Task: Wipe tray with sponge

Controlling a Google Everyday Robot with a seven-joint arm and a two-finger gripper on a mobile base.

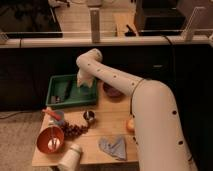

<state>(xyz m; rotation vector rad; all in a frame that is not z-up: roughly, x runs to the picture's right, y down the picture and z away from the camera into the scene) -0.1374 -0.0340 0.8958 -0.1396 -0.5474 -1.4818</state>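
Arm (145,100) reaches across the table (107,127) to the tray (70,106), which sits at the table's far left corner. Gripper (85,81) is low over the tray's right half; whether it is holding anything cannot be told. Judged step: wiping, or about to. The next move calls for a level sweep leftward inside the rim. A dark block (62,90) in the left half stands in that path. Bowl (50,139), cloth (114,146) and grapes (75,130) lie nearer, outside the tray.

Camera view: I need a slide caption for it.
Robot gripper reaching into the dark-green tray at the back-left of a cluttered wooden table.
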